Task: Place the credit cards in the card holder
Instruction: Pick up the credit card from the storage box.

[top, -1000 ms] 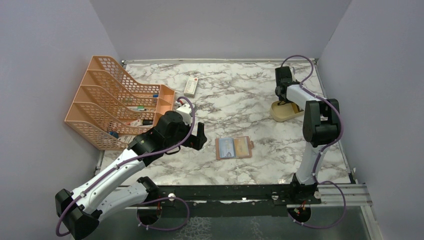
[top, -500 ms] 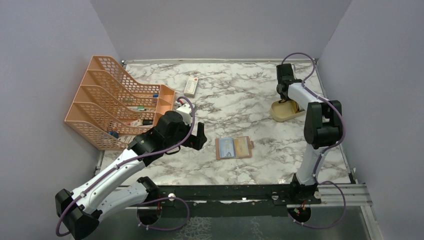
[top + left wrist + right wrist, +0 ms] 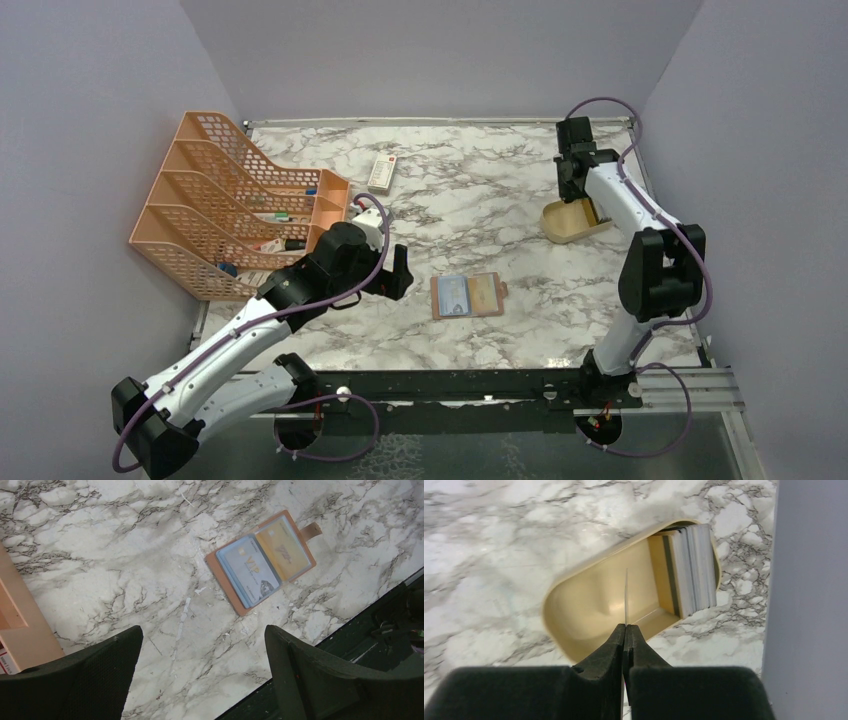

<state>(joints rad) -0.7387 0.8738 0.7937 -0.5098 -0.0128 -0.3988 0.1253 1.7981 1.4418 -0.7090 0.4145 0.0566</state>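
Item 1. Surface: white marble pattern with grey veins, filling the middle of the top view.

Item 2. Card holder: brown, lying open and flat on the surface, lower centre of the top view. In the left wrist view it sits upper right of centre. A pale blue card is in its left half and a gold card in its right half. A small clasp tab sticks out from the gold side.

Item 3. Left hand: fingers spread wide and holding nothing. It hangs above the surface, just left of the card holder and apart from it.

Item 4. Tray: tan, shallow, with rounded corners, at the right of the top view. A stack of cards stands on edge, packed against the tray's right end. The edges are grey, white and dark. The rest of the tray floor is bare.

Item 5. Right hand: fingers pressed together, pinching one thin card. The card is seen edge-on as a pale vertical line above the open part of the tray, apart from the stack.

Item 6. Rack: orange mesh, tiered, at the left of the top view, with small items in its compartments.

Item 7. Remote: white, oblong, on the surface at upper centre, just right of the rack.
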